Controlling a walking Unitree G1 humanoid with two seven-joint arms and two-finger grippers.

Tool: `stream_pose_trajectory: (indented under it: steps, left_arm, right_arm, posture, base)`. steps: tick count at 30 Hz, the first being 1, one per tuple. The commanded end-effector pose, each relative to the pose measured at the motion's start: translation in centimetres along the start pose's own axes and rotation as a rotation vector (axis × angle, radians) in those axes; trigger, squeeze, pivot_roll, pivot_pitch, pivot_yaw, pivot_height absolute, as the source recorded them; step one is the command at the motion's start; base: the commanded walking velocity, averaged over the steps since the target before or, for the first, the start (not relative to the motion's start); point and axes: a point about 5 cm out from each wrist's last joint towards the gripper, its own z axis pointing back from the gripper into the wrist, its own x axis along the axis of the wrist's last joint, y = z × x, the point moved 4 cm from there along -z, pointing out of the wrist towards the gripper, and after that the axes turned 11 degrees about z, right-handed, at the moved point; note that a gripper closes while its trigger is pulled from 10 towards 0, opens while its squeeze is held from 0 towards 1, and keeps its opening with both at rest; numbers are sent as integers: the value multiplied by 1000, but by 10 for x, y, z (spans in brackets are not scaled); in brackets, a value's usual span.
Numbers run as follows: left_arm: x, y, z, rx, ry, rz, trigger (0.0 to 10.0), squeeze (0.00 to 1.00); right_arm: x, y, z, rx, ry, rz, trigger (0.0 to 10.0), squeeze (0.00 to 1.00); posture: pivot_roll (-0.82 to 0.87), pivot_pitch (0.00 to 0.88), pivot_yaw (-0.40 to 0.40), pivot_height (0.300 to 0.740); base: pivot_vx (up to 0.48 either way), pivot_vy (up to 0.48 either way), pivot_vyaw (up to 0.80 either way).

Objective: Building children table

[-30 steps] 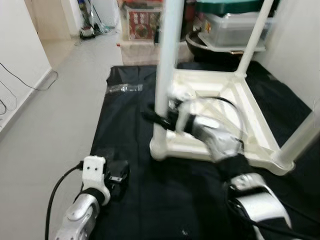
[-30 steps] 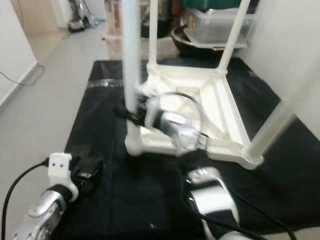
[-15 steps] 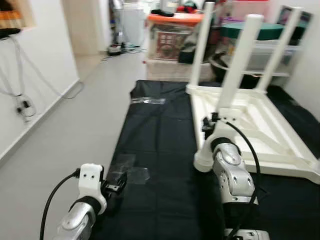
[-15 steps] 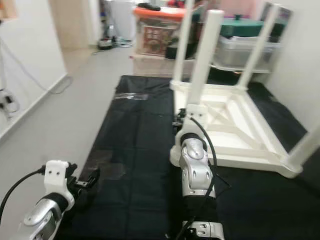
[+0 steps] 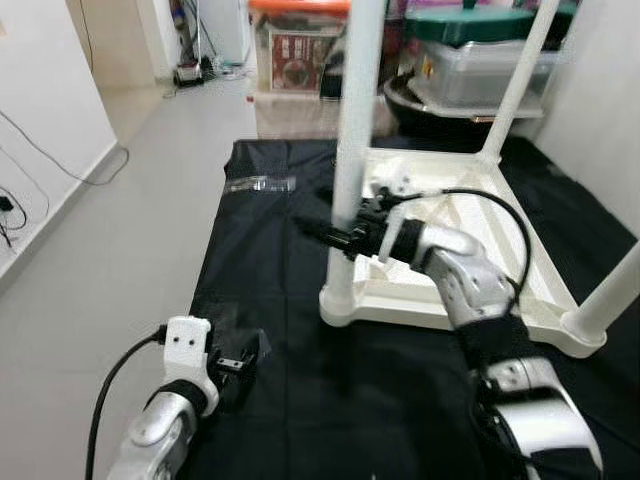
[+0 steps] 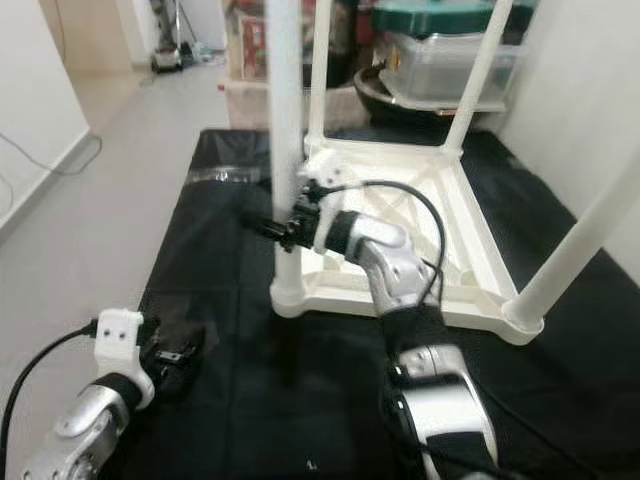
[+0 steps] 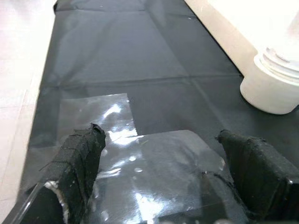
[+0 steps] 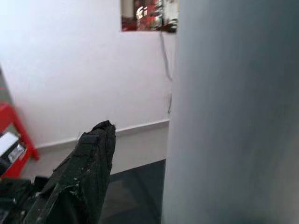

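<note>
The table [image 5: 470,250] lies upside down on the mat's [image 5: 270,330] far right; its near-left leg [image 5: 352,150] stands upright; the right gripper [image 5: 335,235], nearer, clasps it low; the left gripper [image 7: 159,161] rests open, empty, near the mat's near-left edge.

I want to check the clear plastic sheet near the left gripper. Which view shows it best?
The left wrist view: the clear plastic sheet lies flat on the black mat under the open left gripper. In the eye views, it is a faint shine beside that gripper.
</note>
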Motion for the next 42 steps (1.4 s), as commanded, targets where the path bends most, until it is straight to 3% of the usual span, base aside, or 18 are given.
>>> stream_pose_trajectory:
  steps: [1,2,5,6,7,9,11,14,17,18,22,23,24,25,26,38,39,42]
  left_arm:
    - [-3,2,3,14,9,-6,10000,0]
    - [-3,2,3,14,8,-7,10000,0]
    - [-2,2,4,16,8,-8,10000,0]
    - [-3,4,7,19,12,-8,10000,0]
    - [-3,4,7,19,12,-8,10000,0]
    - [-5,5,11,24,24,-9,10000,0]
    - [-5,5,11,24,24,-9,10000,0]
    - [-7,3,12,20,35,-5,10000,0]
    - [-9,1,12,12,46,-1,10000,0]
    - [-10,0,12,7,48,1,10000,0]
    - [-9,-1,9,1,48,0,10000,0]
    - [-8,-2,8,-2,45,1,10000,0]
    - [-6,-3,7,-6,41,1,10000,0]
    - [-6,-3,7,-7,40,1,10000,0]
    - [-6,-3,7,-7,40,1,10000,0]
    - [-4,1,6,2,30,-6,10000,0]
    - [-3,1,6,3,25,-7,10000,0]
    - [-3,1,7,5,20,-7,10000,0]
  right_arm:
    - [-12,12,-13,32,16,-42,1608,0]
    - [-16,6,-16,-39,26,-75,0,0]
    - [-33,-13,-16,-259,135,-74,0,0]
    - [-58,-45,8,-656,285,-128,0,0]
    - [-58,-45,8,-656,285,-128,0,0]
    - [-107,-57,93,-1243,524,-220,0,0]
    - [-107,-57,93,-1243,524,-220,0,0]
    - [-122,-33,132,-1378,589,-215,0,0]
    - [-115,-13,141,-1366,601,-164,0,0]
    - [-111,-8,134,-1302,592,-173,10000,0]
    - [-96,-6,101,-1132,443,-219,10000,0]
    - [-78,-4,72,-967,273,-279,10000,1000]
    - [-35,-8,37,-709,69,-220,10000,1000]
    - [-25,-9,30,-644,31,-200,10000,1000]
    - [-14,-12,23,-543,-15,-193,10000,0]
    - [-6,5,0,-89,-47,-105,10000,0]
    - [-16,13,-11,-59,-17,-108,0,0]
    - [-41,2,-22,-248,144,-48,0,0]
  posture:
    - [89,0,-60,740]
    - [89,0,-60,740]
    - [86,0,-58,740]
    - [79,0,-51,740]
    - [79,0,-51,740]
    - [69,0,-42,740]
    - [69,0,-42,740]
    - [42,0,-18,740]
    - [23,0,-6,740]
    - [17,0,-4,740]
    - [16,0,-3,740]
    - [23,0,-6,740]
    - [29,0,-10,740]
    - [29,0,-10,740]
    - [37,0,-17,740]
    - [69,0,-41,740]
    - [78,0,-51,740]
    - [78,0,-51,740]
  base:
    - [0,0,0]
    - [0,0,0]
    - [0,0,0]
    - [0,0,0]
    - [0,0,0]
    - [0,0,0]
    - [0,0,0]
    - [0,0,0]
    - [0,0,0]
    - [0,0,0]
    - [0,0,0]
    - [0,0,0]
    - [0,0,0]
    - [0,0,0]
    - [0,0,0]
    - [0,0,0]
    - [0,0,0]
    - [0,0,0]
